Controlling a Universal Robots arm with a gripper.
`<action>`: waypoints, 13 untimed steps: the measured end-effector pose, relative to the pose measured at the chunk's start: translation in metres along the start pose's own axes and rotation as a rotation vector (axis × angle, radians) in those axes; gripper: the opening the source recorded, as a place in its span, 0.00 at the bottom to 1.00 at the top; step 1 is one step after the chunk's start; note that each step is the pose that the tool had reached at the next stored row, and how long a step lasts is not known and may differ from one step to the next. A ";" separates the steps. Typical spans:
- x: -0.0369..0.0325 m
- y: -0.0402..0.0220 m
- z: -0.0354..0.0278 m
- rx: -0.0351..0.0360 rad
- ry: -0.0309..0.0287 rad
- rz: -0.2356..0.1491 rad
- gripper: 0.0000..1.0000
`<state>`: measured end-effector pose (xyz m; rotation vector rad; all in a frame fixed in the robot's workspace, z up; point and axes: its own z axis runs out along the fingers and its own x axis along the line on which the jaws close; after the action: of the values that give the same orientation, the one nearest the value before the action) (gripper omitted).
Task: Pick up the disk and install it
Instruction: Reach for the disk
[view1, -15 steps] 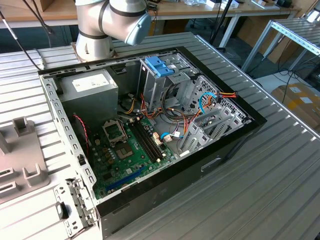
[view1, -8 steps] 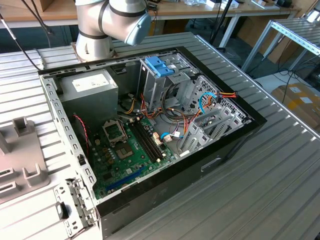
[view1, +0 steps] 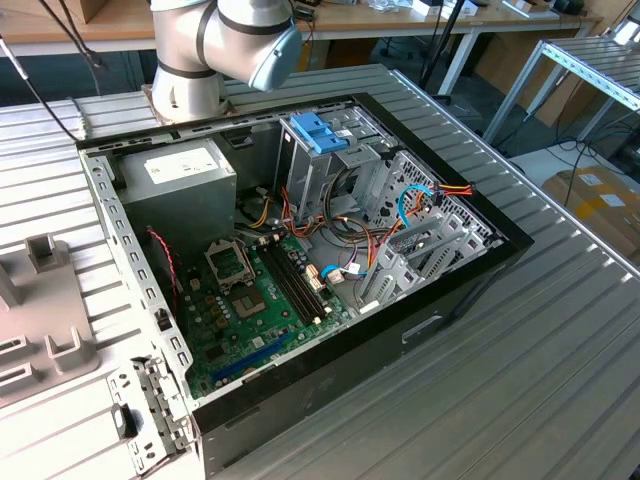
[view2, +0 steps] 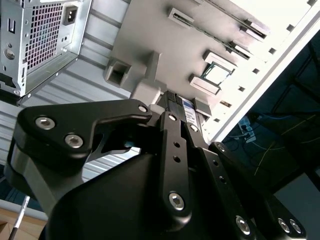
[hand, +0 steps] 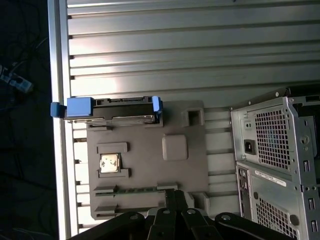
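While the gripper (hand: 175, 194) hangs over the grey tray (hand: 145, 150), jaws seemingly together and empty, the disk (hand: 112, 107) stands on edge in the tray's end slot. Good pick: centre across its flat faces, clear of blue rails.

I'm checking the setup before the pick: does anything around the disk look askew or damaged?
Nothing stands out. In the first wrist view the disk stands on edge in its slot on the grey holder, square with it, blue rails on both ends, no visible damage.
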<state>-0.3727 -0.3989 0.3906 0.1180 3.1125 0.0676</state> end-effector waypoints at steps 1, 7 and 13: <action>0.0008 -0.0001 0.0000 0.0000 0.0000 0.000 0.11; 0.0257 -0.0010 0.0003 0.0000 0.0000 0.000 0.11; 0.0289 0.0006 0.0006 -0.0001 -0.0001 0.000 0.11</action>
<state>-0.4014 -0.3961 0.3893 0.1180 3.1124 0.0677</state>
